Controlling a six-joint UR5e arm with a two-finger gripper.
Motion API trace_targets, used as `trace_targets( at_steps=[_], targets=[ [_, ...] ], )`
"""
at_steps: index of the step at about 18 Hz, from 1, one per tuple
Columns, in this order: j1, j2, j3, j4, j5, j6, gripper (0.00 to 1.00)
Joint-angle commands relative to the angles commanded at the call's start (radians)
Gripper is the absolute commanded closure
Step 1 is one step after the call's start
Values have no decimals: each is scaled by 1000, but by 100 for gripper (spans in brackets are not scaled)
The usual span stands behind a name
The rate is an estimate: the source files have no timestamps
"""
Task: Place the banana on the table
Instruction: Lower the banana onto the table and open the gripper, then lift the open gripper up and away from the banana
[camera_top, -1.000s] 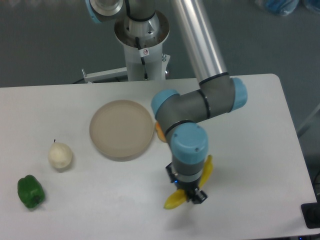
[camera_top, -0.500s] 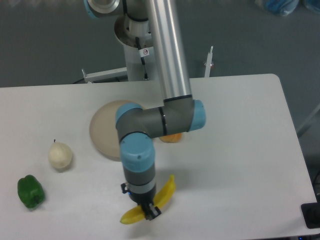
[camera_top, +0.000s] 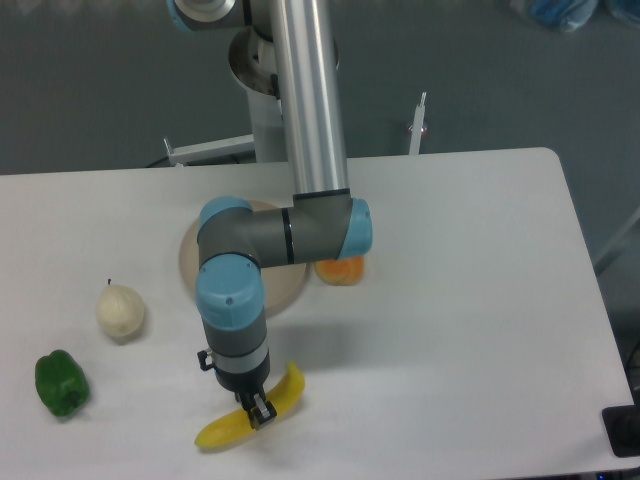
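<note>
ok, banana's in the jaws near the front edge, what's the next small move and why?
Probably lower straight down and open. The gripper holds the banana mid-length over bare table, apart from the plate. How high it is above the surface, I can't tell.

You see dark grey floor (camera_top: 90, 80) behind the white surface (camera_top: 480, 300). A blue object (camera_top: 560, 12) lies top right, too blurred to identify. A dark box (camera_top: 622, 432) sits at lower right. Lighting is even and diffuse.
</note>
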Motion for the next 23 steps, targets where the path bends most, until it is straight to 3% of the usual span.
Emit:
trace_targets(
  at_steps=[10,15,21,23],
  targets=[
    [78,45,12,-6,-28,-11,0],
    [162,78,11,-21,-28,2,0],
    [270,86,61,-190,-14,5,0],
    [323,88,93,-285,-14,61,0]
  ],
)
